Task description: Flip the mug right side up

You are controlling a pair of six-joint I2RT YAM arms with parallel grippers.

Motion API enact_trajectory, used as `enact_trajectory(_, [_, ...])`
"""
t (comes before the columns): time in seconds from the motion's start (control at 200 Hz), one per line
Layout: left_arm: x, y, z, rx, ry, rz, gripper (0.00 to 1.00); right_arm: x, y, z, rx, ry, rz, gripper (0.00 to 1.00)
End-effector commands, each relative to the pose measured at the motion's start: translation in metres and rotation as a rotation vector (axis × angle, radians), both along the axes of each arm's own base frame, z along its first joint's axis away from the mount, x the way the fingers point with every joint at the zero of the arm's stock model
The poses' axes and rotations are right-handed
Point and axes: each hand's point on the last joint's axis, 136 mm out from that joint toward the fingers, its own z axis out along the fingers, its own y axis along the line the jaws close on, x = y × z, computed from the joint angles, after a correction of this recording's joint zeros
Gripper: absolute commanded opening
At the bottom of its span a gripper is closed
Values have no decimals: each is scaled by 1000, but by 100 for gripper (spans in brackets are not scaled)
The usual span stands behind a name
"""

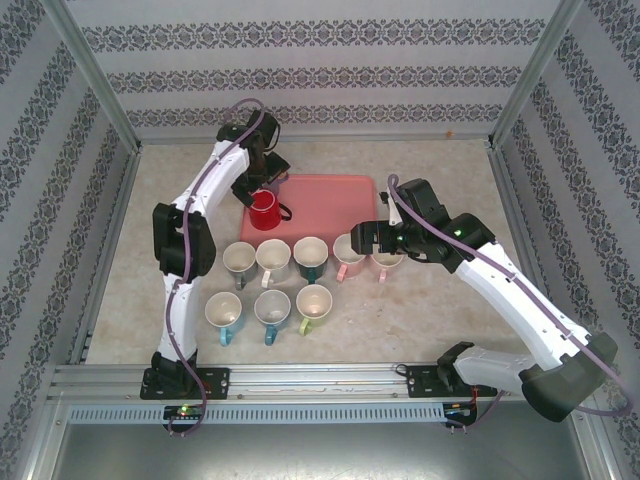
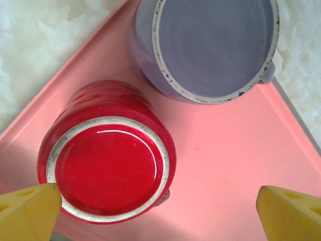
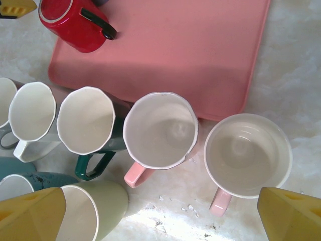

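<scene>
Patterned walls (image 1: 320,60) close round a pale, speckled tabletop (image 1: 440,310). From the top camera, a pink tray (image 1: 335,205) lies at the far middle. The red mug (image 1: 263,211) stands at the tray's near left corner, with the left gripper (image 1: 258,182) just above it. Eight upright mugs (image 1: 308,255) sit in two rows along the tray's near edge, and the right gripper (image 1: 362,238) hangs over the right end of the far row.

On the left wrist camera, the red mug (image 2: 108,160) stands base up (glossy red inside a bare ring). A lavender mug (image 2: 210,45), also base up, is just beside it. The yellow fingers (image 2: 27,213) are spread wide and grip nothing.

On the right wrist camera, the fingers (image 3: 30,216) are likewise spread and empty above two pink-handled mugs (image 3: 160,130). The red mug (image 3: 75,22) is beyond them on the tray.
</scene>
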Motion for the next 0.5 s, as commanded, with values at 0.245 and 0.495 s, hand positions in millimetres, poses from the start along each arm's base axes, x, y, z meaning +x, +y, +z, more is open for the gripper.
enact_trajectory(0.245, [-30,1,-11,-10,97,67,100,5,0,-11,-15,10,-2,98])
enact_trajectory(0.495, [-29,2,-26,-5,113,71,100,6,1,-14,-21,17,3,98])
